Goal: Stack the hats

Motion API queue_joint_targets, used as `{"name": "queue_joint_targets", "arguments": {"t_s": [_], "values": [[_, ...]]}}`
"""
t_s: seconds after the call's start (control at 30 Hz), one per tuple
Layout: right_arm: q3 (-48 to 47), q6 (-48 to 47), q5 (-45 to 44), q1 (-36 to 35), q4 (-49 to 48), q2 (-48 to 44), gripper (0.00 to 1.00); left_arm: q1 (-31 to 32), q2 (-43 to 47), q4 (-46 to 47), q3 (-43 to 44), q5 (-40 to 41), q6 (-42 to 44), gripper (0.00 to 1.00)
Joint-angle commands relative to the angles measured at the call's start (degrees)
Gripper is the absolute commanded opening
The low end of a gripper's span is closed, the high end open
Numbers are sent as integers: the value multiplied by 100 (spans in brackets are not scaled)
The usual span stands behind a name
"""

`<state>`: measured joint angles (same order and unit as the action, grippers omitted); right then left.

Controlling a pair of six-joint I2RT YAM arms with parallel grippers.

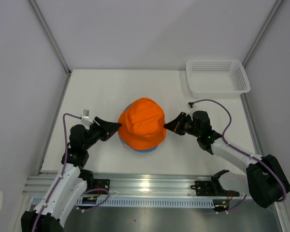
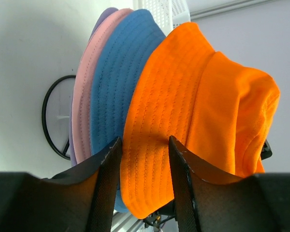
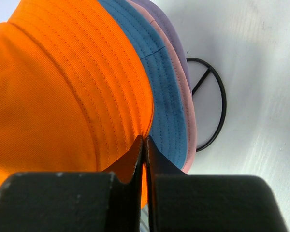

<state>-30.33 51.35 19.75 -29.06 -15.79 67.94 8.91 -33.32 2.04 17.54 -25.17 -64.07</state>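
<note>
Worktop (image 1: 111, 87): four hats are sitting nested in one stack around its middle, a little nearer the near edge than the far one.

- Orange hat (image 1: 142, 123) is lying on top, its crown covering nearly all of the stack in the top view.
- Blue hat (image 2: 121, 72) is lying directly under the orange one, with its brim showing past the orange brim.
- Pink hat (image 2: 84, 96) is lying under the blue one, showing only a band of brim.
- Lavender hat (image 2: 105, 17) is lying lowest, showing only a thin edge.
- Stand (image 2: 44, 116): its black ring is resting on the worktop and peeking out from under the brims.

Left gripper (image 2: 144, 140) is reaching in from the left-edge side. Its jaws are standing apart and straddling the rim of the orange brim, with cloth showing in the gap. Whether either finger is touching the cloth, I cannot tell.

Right gripper (image 3: 145, 140) is reaching in from the right-edge side. Its jaws are pressing together on the orange brim, and a sliver of orange is showing in the slit.

Basket (image 1: 217, 77) is sitting at the far right corner, well apart from the stack.
</note>
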Motion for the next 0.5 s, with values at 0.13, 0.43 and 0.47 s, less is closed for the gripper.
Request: {"name": "queue_joint_targets", "arguments": {"t_s": [0.13, 0.43, 0.47], "values": [[62, -152, -129, -30, -56, 35, 0, 199, -219, 376, -58, -94, -61, 33], [71, -196, -278, -38, 102, 158, 0, 208, 194, -589, 21, 494, 140, 1], [88, -196, -287, -38, 103, 210, 0, 208, 194, -678, 30, 661, 167, 1]]}}
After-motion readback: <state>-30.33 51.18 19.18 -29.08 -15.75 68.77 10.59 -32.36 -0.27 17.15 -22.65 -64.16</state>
